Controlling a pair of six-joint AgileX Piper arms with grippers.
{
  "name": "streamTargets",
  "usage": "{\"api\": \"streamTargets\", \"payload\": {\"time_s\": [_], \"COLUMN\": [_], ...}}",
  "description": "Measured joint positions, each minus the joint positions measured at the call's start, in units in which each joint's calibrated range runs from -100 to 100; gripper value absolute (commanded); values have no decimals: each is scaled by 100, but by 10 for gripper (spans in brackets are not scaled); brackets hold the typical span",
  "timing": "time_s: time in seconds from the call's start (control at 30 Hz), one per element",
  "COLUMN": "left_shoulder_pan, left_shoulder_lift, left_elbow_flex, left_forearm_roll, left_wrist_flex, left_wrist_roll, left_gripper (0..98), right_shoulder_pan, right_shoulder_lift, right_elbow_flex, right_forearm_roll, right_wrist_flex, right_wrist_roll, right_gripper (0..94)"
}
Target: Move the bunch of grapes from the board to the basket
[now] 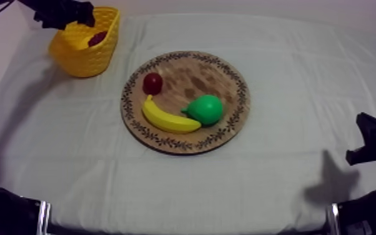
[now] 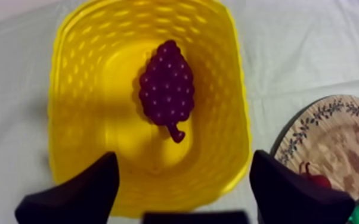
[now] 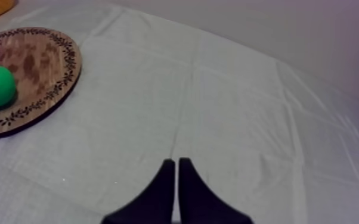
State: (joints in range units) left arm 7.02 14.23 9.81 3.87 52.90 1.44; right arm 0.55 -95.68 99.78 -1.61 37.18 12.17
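While the left claw (image 2: pixel 183 158) hung above the yellow basket (image 2: pixel 74 119), its two fingers spread wide with nothing between them, entries were taken largest item first.

Bench (image 1: pixel 303 81): grey-white cloth, creased. The right claw (image 3: pixel 177 162) sat low over it, fingers pressed together in a narrow wedge and holding nothing, well apart from all the fruit.

Wooden board (image 1: pixel 237 119): near mid-bench, between the two claws and closer to the left one, just past the basket's side.

Yellow basket: straight below the left claw, mouth up.

Banana (image 1: pixel 168 119) and pear (image 1: pixel 206 109): on the board, side by side, touching or nearly so. Both well away from either claw.

Bunch of grapes (image 2: pixel 167 83): lay flat on the basket floor directly beneath the spread left fingers, stem end toward the claw, clear of both fingers.

Small red fruit (image 1: pixel 152 82): on the board by the banana's far end.

Progress (judgement): pick and place both looked done. The grapes were off the board, inside the basket and released. Only drawing the left arm clear of the basket appeared to be left.

Hard to make out: the basket's near rim was cut off behind the left fingers. From above, the grapes read as little more than a dark patch inside the rim. Beside the left claw, the board was cut off at its edge.
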Motion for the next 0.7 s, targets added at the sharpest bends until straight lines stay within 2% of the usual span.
{"api": "streamTargets", "payload": {"time_s": [0.3,0.7], "left_shoulder_pan": [-7,11], "left_shoulder_lift": [-918,-2704], "left_elbow_flex": [1103,2927], "left_forearm_roll": [48,197], "left_wrist_flex": [-381,-767], "left_wrist_roll": [34,-190], "left_gripper": [710,557], "right_shoulder_pan": [0,0], "right_shoulder_lift": [0,0], "right_elbow_flex": [0,0], "right_forearm_roll": [0,0], "right_wrist_flex": [0,0], "right_wrist_roll": [0,0], "right_gripper": [5,5]}}
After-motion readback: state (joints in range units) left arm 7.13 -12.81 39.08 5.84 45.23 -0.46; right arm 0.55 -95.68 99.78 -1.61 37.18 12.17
